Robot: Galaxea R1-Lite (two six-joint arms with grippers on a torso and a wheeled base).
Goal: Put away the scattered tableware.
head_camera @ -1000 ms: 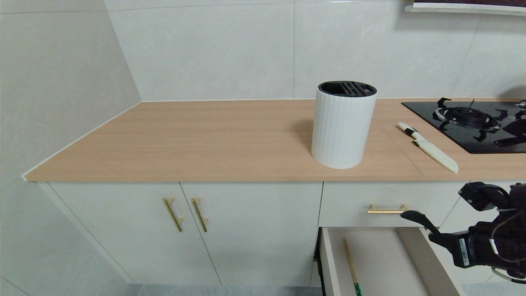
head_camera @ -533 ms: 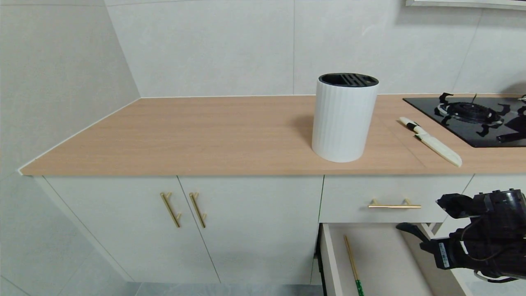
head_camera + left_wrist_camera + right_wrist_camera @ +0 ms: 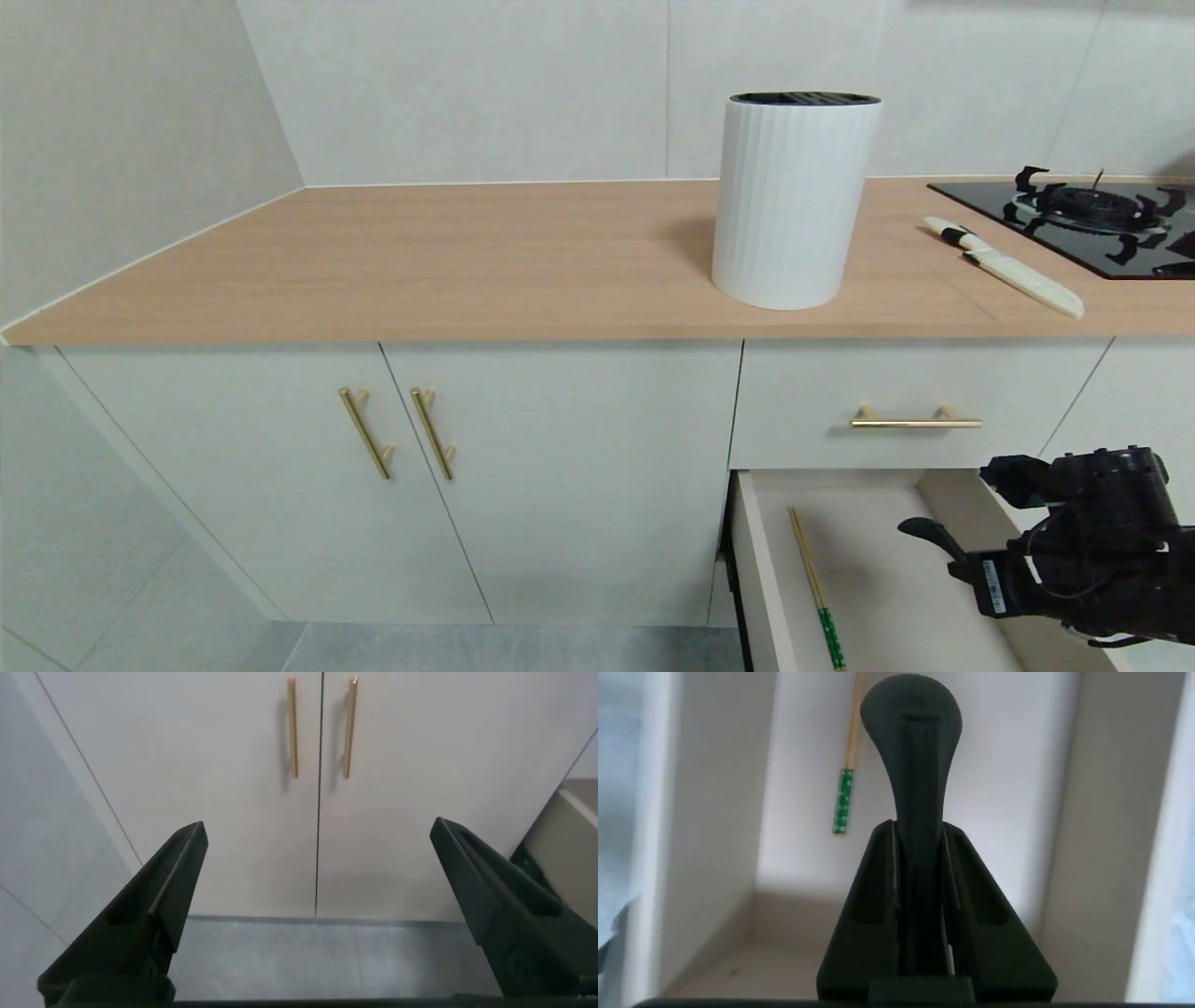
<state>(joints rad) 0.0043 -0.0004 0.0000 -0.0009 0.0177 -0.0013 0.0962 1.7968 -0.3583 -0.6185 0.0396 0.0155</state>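
A pair of wooden chopsticks (image 3: pixel 810 586) with green tips lies in the open lower drawer (image 3: pixel 752 569); they also appear in the right wrist view as chopsticks (image 3: pixel 847 775) on the drawer floor (image 3: pixel 1018 803). A cream knife (image 3: pixel 1006 267) lies on the wooden counter (image 3: pixel 467 261) right of a white ribbed holder (image 3: pixel 794 201) with a black slotted top. My right gripper (image 3: pixel 920 532) hangs over the drawer's right side, closed on a black spoon, its tip (image 3: pixel 910 709) pointing into the drawer. My left gripper (image 3: pixel 318 863) is open, facing the cabinet doors.
A black gas stove (image 3: pixel 1092 219) sits at the counter's right end. A shut upper drawer with a gold handle (image 3: pixel 915 422) is just above the open one. Two cabinet doors with gold handles (image 3: pixel 397 446) are on the left, above a grey tiled floor.
The head camera has sunk, so the counter now looks flatter. My right gripper has dropped from the upper drawer's handle level to over the open drawer.
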